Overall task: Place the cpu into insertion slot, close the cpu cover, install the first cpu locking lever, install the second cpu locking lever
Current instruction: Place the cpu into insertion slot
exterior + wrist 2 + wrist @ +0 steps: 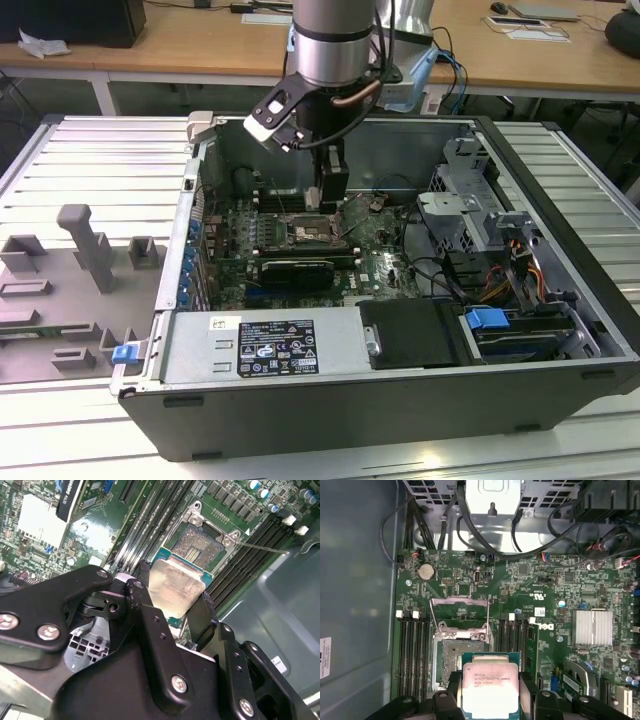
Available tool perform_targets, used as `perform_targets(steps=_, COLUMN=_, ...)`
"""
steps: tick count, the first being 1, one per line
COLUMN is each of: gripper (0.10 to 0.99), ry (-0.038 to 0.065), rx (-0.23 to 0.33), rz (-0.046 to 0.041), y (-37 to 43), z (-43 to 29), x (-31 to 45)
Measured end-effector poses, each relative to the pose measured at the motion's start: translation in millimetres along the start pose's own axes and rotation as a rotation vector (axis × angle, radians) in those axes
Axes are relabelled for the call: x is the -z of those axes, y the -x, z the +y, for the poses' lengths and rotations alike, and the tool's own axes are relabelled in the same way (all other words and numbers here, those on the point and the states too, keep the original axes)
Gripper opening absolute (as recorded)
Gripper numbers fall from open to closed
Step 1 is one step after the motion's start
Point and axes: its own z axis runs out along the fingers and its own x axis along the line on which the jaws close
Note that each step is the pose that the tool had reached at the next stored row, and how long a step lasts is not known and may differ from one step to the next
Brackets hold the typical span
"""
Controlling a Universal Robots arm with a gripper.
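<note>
My gripper (332, 200) reaches down into the open computer case, just above the motherboard. It is shut on the cpu (176, 586), a silvery square chip with a green edge, held by two opposite sides between the black fingers (145, 607). The cpu (490, 687) hangs a little above and partly over the insertion slot (454, 656), whose dark pin field lies bare. The insertion slot (201, 546) has a metal rim. The cpu cover (459, 611) stands swung open beyond the slot. A thin locking lever (261, 546) sticks out beside the socket.
Long black memory slots (413, 652) flank the socket on both sides. Cables (470, 527) and a drive cage (470, 205) crowd the case at the exterior view's right. A power supply (262, 345) fills the front. Grey fixtures (85, 250) stand on the table at the exterior view's left.
</note>
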Motion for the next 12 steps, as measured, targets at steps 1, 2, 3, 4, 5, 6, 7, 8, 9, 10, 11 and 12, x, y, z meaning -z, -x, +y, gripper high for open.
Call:
perform_targets(steps=1, gripper=0.541, ry=0.0, rx=0.0, rz=0.0001, y=-0.2, z=-0.2, x=-1.7)
perform_targets(steps=2, gripper=0.541, ry=0.0, rx=0.0, rz=0.0001, y=-0.6, z=-0.5, x=-4.1)
perform_targets(steps=3, gripper=0.541, ry=0.0, rx=0.0, rz=0.0001, y=-1.1, z=-0.7, x=-5.9)
perform_targets(steps=4, gripper=0.541, ry=0.0, rx=0.0, rz=0.0002, y=-1.8, z=-1.3, x=-8.2)
perform_targets(steps=5, gripper=0.541, ry=0.0, rx=0.0, rz=0.0, y=-2.4, z=-1.7, x=-10.0)
perform_targets(steps=6, gripper=0.541, ry=0.0, rx=0.0, rz=0.0, y=-3.2, z=-2.1, x=-12.2)
perform_targets(steps=7, gripper=0.541, ry=0.0, rx=0.0, rz=0.0, y=-3.9, z=-2.6, x=-14.1)
perform_targets(steps=8, gripper=0.541, ry=0.0, rx=0.0, rz=0.0001, y=-5.1, z=-3.4, x=-17.2)
perform_targets(steps=9, gripper=0.541, ry=0.0, rx=0.0, rz=0.0001, y=-6.8, z=-4.5, x=-21.2)
perform_targets(steps=10, gripper=0.541, ry=0.0, rx=0.0, rz=0.0, y=-8.3, z=-5.5, x=-25.0)
perform_targets(steps=11, gripper=0.541, ry=0.0, rx=0.0, rz=0.0001, y=-9.4, z=-6.3, x=-28.1)
perform_targets(steps=12, gripper=0.541, ry=0.0, rx=0.0, rz=0.0, y=-10.2, z=-6.8, x=-30.1)
